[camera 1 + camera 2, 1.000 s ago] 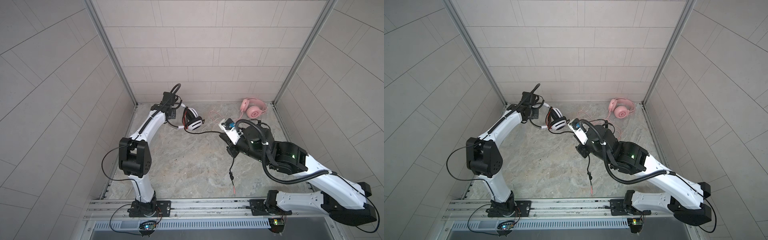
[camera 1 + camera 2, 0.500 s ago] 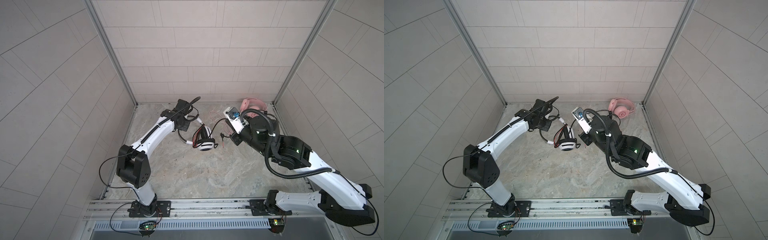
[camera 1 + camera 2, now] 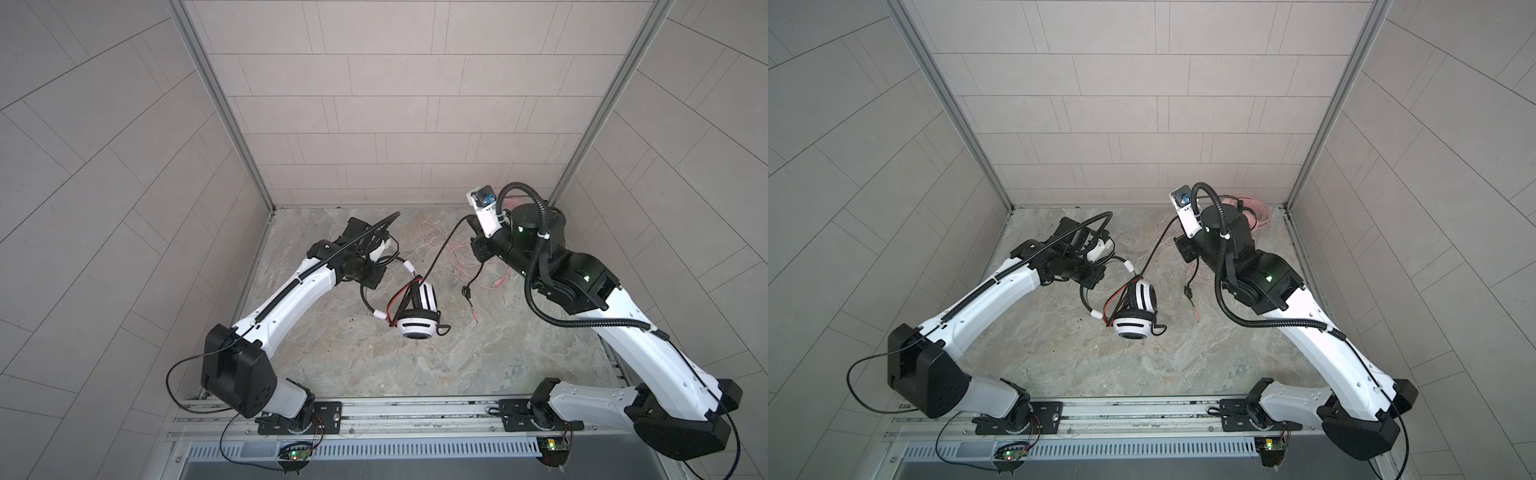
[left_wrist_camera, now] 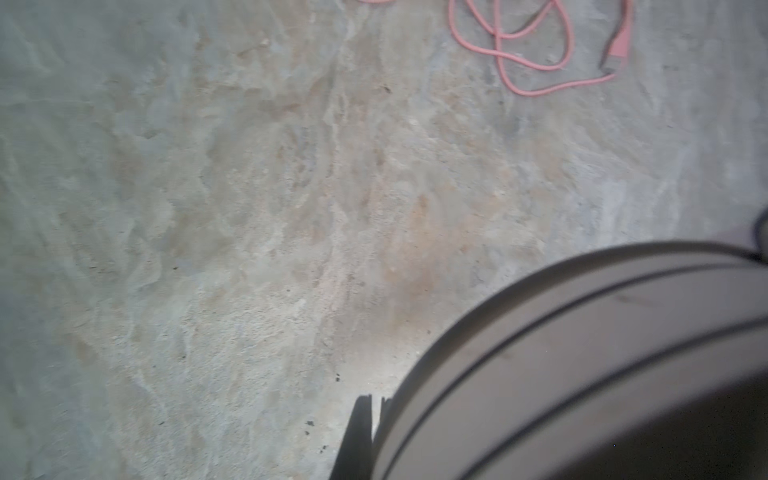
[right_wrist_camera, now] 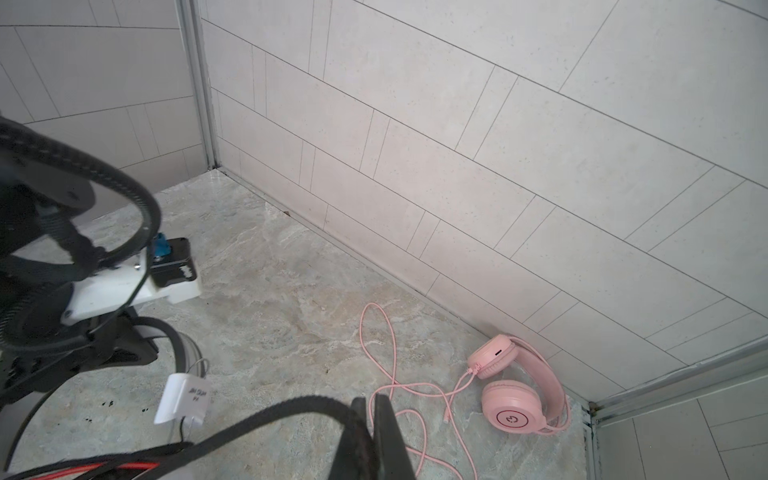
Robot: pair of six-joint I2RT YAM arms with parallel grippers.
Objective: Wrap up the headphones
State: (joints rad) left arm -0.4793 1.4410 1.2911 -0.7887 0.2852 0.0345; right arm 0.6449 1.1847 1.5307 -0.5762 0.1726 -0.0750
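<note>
Pinching the black cord (image 3: pixel 442 249), the right hand (image 3: pixel 478 249) has the white headphones (image 3: pixel 417 322) at seven o'clock, headband (image 3: pixel 399 261) clamped in the left hand (image 3: pixel 374 276).

In the right wrist view you saw a white tab (image 5: pixel 182 400) with two lines of small dark print, too blurred to read; a circled emblem on the pink headset (image 5: pixel 512 415); an illegible white logo on the black camera module (image 5: pixel 172 266).
</note>
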